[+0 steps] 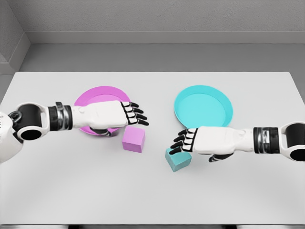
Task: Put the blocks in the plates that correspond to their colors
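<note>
Nothing is sorted yet. The small pink cube [134,139] sits on the white table [152,200] left of centre, just below the round pink plate [95,95]; the left hand [112,115] hovers above with fingers extended, gripping nothing. The small teal cube [178,160] lies below the round teal plate [204,106], the right hand [205,142] loosely curled over it; I can't tell if it's gripped.
</note>
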Available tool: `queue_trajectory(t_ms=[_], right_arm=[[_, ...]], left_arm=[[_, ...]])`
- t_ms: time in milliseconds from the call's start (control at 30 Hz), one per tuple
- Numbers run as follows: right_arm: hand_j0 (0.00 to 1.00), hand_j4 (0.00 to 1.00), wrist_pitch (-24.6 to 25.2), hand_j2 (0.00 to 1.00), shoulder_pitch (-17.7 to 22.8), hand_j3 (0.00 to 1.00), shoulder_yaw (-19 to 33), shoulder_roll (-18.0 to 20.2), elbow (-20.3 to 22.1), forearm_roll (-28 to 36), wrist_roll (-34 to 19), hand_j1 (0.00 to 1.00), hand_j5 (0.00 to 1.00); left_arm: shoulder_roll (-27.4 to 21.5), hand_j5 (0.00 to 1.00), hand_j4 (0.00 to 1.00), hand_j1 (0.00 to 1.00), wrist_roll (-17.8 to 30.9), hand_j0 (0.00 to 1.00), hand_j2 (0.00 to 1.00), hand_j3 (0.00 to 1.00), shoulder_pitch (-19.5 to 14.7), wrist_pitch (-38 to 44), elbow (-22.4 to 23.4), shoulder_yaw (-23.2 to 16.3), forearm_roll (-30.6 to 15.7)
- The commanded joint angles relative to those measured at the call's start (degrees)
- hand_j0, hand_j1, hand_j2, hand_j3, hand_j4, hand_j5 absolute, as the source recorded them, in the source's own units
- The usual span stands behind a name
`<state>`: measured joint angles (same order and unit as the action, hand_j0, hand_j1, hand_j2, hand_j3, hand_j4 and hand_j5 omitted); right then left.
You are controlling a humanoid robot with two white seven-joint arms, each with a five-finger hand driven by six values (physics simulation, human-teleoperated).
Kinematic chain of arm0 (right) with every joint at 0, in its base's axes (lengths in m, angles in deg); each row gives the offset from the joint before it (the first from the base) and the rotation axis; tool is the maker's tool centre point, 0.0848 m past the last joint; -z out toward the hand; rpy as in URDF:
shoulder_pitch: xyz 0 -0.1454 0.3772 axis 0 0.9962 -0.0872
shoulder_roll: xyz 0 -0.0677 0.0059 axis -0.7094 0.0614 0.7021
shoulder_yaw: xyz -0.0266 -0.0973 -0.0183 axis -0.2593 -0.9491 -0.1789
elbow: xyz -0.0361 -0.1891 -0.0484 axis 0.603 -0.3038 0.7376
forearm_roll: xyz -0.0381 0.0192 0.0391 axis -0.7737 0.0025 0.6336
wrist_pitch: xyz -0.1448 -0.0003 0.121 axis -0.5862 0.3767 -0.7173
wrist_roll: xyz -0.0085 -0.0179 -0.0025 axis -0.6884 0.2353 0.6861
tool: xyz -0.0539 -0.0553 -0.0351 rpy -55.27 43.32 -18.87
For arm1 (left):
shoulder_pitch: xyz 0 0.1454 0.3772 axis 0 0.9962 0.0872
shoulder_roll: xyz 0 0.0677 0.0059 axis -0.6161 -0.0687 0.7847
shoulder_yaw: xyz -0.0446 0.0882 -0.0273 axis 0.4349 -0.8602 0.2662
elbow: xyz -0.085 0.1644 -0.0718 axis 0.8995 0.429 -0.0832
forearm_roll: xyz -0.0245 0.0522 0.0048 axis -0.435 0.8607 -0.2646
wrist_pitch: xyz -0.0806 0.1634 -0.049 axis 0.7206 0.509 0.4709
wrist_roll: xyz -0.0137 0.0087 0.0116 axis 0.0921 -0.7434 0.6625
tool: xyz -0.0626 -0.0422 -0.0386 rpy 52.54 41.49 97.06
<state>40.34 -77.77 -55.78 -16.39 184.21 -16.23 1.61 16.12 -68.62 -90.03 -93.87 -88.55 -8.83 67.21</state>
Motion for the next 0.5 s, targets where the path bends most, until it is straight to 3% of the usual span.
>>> queue_trajectory(t_ms=[0,200,467], right_arm=[[0.99,0.99,0.1,0.99,-0.09,0.99,0.0,-0.61,-0.02,0.28,-0.58,0.99,0.99],[0.99,0.99,0.1,0.99,-0.35,0.99,0.0,-3.16,-1.25,0.54,-0.49,0.99,0.99],[0.99,0.99,0.1,0.99,0.44,0.99,0.0,-3.69,-2.22,0.72,-0.4,0.99,0.99]], left_arm=[[0.2,1.0,1.0,1.0,-0.03,1.0,1.0,1.0,0.0,0.09,0.65,-0.72,-0.24],[0.99,1.0,1.0,1.0,-0.03,1.0,1.0,1.0,-0.35,0.09,0.83,-2.04,0.55],[3.1,1.0,1.0,1.0,-0.03,1.0,1.0,1.0,-0.7,0.09,5.22,-2.39,0.72]])
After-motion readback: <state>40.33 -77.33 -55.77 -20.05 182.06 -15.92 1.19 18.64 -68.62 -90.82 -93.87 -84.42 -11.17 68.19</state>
